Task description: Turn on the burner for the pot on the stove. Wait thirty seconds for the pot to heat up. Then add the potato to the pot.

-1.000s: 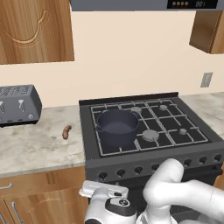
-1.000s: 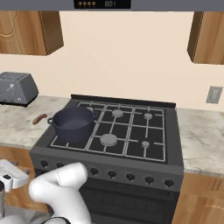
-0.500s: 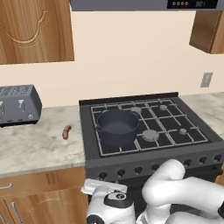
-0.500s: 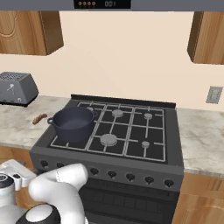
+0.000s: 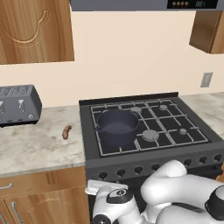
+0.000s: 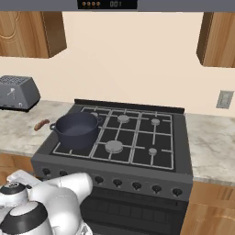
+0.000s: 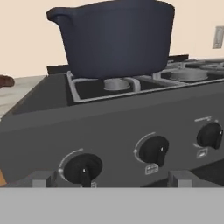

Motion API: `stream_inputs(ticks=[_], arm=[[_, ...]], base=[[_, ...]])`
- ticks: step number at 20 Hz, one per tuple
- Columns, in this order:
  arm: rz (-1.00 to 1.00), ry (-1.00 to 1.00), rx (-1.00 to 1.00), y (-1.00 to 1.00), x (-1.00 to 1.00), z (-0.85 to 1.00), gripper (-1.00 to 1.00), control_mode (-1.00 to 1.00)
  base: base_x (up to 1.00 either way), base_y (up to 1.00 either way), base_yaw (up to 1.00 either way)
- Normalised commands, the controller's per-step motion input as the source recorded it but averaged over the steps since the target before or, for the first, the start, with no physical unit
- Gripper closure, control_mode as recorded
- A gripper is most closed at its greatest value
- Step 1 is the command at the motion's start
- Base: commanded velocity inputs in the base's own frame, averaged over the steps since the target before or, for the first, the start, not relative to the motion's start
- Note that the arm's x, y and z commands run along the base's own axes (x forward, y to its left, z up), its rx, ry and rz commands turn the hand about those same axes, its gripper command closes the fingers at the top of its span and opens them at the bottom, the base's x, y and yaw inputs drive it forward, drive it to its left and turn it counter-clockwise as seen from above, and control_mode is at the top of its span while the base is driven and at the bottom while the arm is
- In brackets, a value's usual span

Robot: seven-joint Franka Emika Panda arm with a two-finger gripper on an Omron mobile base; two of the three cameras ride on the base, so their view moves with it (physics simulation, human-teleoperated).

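Three black knobs (image 7: 152,150) lined the stove's (image 5: 175,155) front panel across the lower half of the hand view, the leftmost sitting just above the gripper (image 7: 109,179), whose two grey fingertips (image 7: 41,178) stood far apart at the bottom edge with nothing between them. The wide-set, empty jaws seemed meant to straddle a knob, since the first step, lighting the burner, was judged not yet done.

The dark blue-grey pot (image 5: 117,127) sat on the front left grate, at centre of the left base view and left of centre in the right base view, directly over a grey burner cap (image 7: 114,83) that showed beneath it in the hand view. Its place there was likely what drew the hand to the left end of the knob row.

The potato (image 5: 66,131) lay on the marble counter (image 5: 35,146) to the left of the stove, apart from the pot, with a grey toaster (image 5: 17,104) at the far left edge. It appeared to be waiting there for the final step.

The white arm (image 5: 175,192) crouched low in the bottom of both base views, folded down to bring the hand level with the panel.
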Motion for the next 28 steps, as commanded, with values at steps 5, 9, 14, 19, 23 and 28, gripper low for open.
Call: stream_inputs(ticks=[5,9,14,19,23,28], arm=[[0.04,-0.06,0.0,0.0,0.2,-0.22,-1.0,-1.0],[0.03,-0.07,0.0,0.02,0.15,-0.11,-1.0,-1.0],[0.0,-0.13,0.0,0.01,0.16,-0.01,-1.0,-1.0],[0.0,-0.07,0.0,0.0,0.19,-0.16,-1.0,-1.0],[0.01,-0.04,0.0,0.0,0.17,-0.31,-1.0,-1.0],[0.01,-0.05,0.0,0.0,0.15,-0.32,-1.0,-1.0]], base=[[0.0,0.0,0.0],[0.0,0.0,0.0],[0.0,0.0,0.0],[0.0,0.0,0.0],[0.0,0.0,0.0],[0.0,0.0,0.0]])
